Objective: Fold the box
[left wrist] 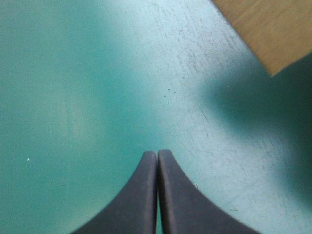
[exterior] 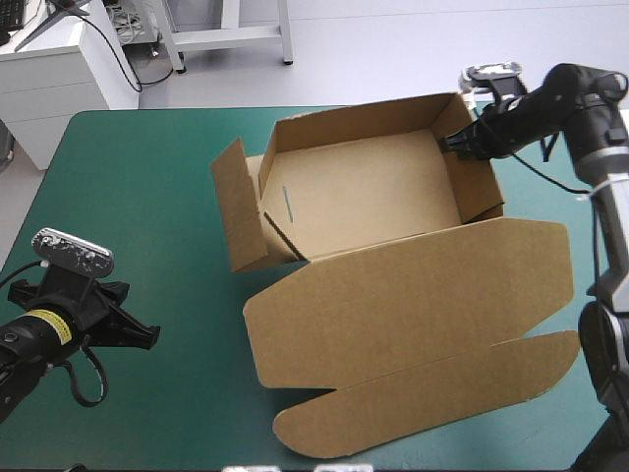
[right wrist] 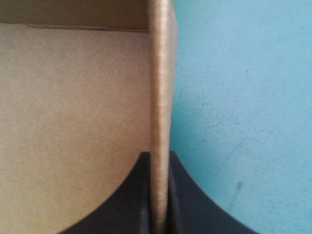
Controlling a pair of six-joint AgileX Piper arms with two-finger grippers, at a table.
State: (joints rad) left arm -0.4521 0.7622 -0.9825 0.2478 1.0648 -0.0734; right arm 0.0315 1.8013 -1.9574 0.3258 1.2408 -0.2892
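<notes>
Box (exterior: 364,192) centre-right of frame, open tray, lid (exterior: 413,295) flat below. Left jaws lower left, clenched empty over teal-green tabletop (exterior: 147,197). Left end flap (exterior: 236,211) untucked, splayed. Right jaws upper right, clamped on box's right wall (exterior: 480,187); tugging may drag tray, crease wall.

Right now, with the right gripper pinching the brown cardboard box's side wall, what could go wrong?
The right gripper grips only one thin wall; a pull could bend it or drag the brown cardboard box, since the left gripper sits shut over the teal-green cover, holding nothing.
The left end flap leans outward, untucked, and may fall open.
</notes>
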